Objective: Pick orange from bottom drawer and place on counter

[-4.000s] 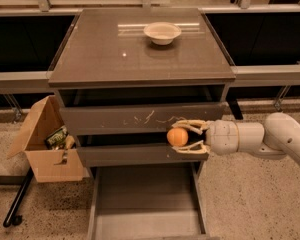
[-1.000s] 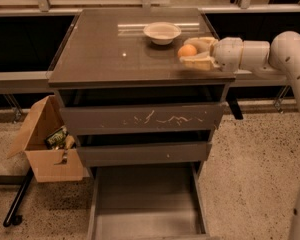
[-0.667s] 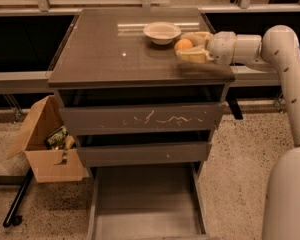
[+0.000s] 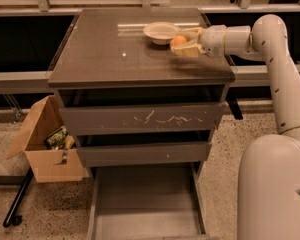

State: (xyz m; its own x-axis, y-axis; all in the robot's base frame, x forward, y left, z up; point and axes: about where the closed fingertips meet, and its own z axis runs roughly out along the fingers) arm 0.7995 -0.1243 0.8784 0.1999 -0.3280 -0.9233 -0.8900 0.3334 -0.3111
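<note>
The tool (image 4: 180,43) is gripping the orange (image 4: 178,40) near the counter's (image 4: 115,54) far right corner, just beside the bowl (image 4: 159,32).

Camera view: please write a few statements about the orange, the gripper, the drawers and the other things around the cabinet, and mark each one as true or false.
1. The gripper holds the orange over the counter. True.
2. The bottom drawer is shut. False: it is pulled out, with its grey floor in view.
3. The bowl stands on the counter, close beside the orange. True.
4. The cardboard box stands on the counter. False: it stands on the floor, to the left of the cabinet in the picture.
</note>
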